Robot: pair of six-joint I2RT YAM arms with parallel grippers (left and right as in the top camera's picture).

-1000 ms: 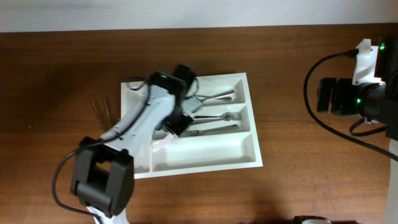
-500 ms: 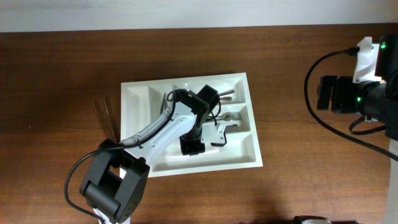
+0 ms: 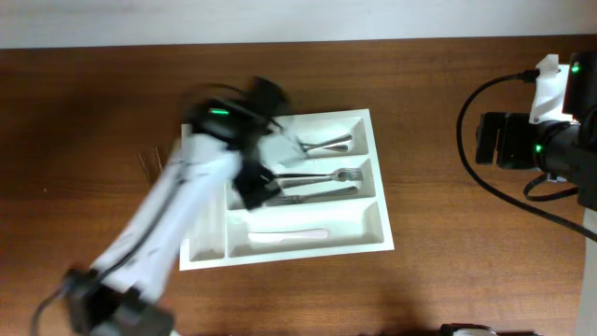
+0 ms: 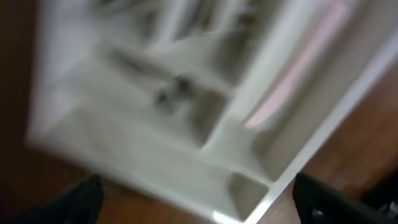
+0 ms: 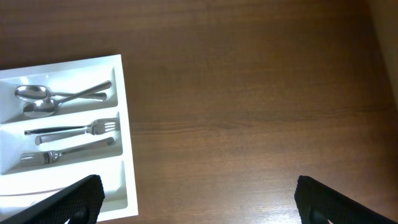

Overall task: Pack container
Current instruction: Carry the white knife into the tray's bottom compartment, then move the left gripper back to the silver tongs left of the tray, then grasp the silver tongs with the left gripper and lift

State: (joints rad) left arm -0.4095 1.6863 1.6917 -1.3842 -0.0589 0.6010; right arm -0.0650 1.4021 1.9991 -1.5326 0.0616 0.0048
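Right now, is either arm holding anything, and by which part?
Nothing is held. Both the left gripper and right gripper are open and empty; the knife lies in the tray.

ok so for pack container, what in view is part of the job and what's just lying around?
Job:
white cutlery tray
spoons, top slot
forks, middle slot
pale knife, bottom slot
thin sticks on the table left of the tray, likely not yet packed

Lying about:
nothing that I can make out
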